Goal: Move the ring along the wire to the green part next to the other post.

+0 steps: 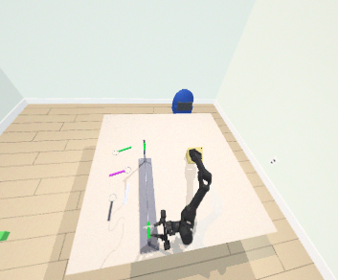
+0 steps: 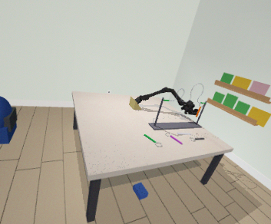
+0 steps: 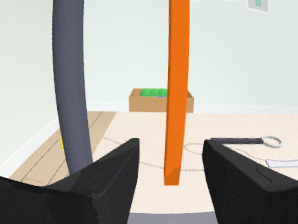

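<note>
Between the parted, empty jaws (image 1: 159,230) (image 2: 197,112), just beyond their tips, the orange handle (image 2: 198,111) (image 3: 178,95) is hanging upright, probably so they can straddle it while the near post (image 1: 149,244) (image 2: 202,113) (image 3: 70,85) is standing outside, left in the wrist view.

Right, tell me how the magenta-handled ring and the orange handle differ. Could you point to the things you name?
The orange handle (image 2: 198,111) (image 3: 177,95) hangs upright; the magenta-handled ring (image 1: 118,173) (image 2: 176,140) lies flat on the table. The orange handle is beside a post, the magenta-handled ring out in front of the grey base. Both have straight, slender handles.
</note>
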